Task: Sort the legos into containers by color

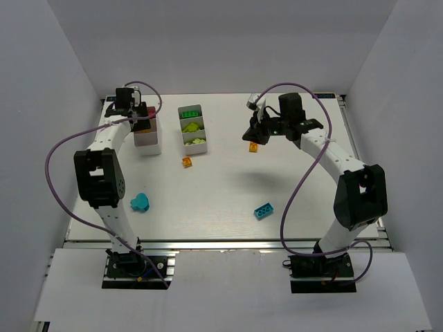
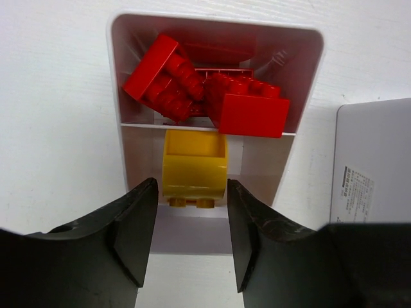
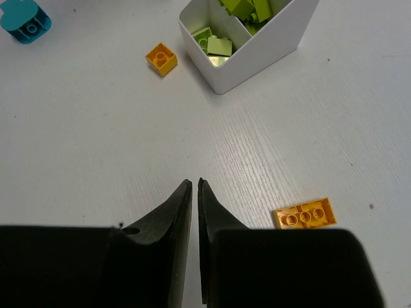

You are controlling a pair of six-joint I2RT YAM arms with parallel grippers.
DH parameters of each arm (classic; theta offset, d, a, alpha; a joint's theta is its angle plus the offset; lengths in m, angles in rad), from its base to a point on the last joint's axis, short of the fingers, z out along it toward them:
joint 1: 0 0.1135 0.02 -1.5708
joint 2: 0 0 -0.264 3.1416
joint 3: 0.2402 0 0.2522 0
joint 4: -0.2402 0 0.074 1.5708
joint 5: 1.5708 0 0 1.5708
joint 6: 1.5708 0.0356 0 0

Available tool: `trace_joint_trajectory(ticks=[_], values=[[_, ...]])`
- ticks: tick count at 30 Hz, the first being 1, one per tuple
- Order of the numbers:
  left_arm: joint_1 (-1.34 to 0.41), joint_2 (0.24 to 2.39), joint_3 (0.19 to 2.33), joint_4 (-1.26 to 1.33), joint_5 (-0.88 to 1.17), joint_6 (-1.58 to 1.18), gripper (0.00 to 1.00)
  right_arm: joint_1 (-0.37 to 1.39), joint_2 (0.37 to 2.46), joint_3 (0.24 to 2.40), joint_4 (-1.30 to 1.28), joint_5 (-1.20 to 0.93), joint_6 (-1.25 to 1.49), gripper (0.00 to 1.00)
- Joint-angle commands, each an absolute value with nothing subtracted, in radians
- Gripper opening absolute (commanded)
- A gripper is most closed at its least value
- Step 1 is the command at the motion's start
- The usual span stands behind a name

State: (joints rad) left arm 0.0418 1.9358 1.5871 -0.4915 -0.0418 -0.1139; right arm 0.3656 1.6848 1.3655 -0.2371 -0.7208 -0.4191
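While the left tool (image 2: 191,187) hangs spread over a white three-cell plastic tray (image 2: 115,83), red studded bricks (image 2: 250,114) fill its far cell & a yellow-orange brick (image 2: 194,160) sits in the mid cell, clear of both fingers; right tool (image 3: 194,185) is pressed together, pinching nothing, near a flat orange brick (image 3: 306,213) on the white bench (image 3: 96,141); lime bricks (image 3: 218,43) lie in the 2nd tray (image 3: 257,61)

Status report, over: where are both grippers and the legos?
Left gripper open above left tray, yellow brick in middle compartment. Right gripper shut, empty, near flat orange brick. Small orange brick and cyan bricks loose on table.
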Motion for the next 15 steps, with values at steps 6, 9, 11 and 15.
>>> trace_joint_trajectory(ticks=[6,9,11,15], values=[[0.032,1.930,1.614,-0.456,-0.031,-0.094,0.46,0.357,1.686,1.410,-0.236,-0.739,-0.422,0.14],[0.029,1.910,1.608,-0.445,-0.020,-0.092,0.37,0.357,1.686,1.408,-0.238,-0.741,-0.422,0.14],[0.023,1.893,1.597,-0.428,-0.020,-0.086,0.36,0.357,1.684,1.405,-0.239,-0.741,-0.423,0.14],[0.021,1.838,1.565,-0.408,-0.009,-0.071,0.35,0.356,1.684,1.401,-0.239,-0.744,-0.423,0.14]])
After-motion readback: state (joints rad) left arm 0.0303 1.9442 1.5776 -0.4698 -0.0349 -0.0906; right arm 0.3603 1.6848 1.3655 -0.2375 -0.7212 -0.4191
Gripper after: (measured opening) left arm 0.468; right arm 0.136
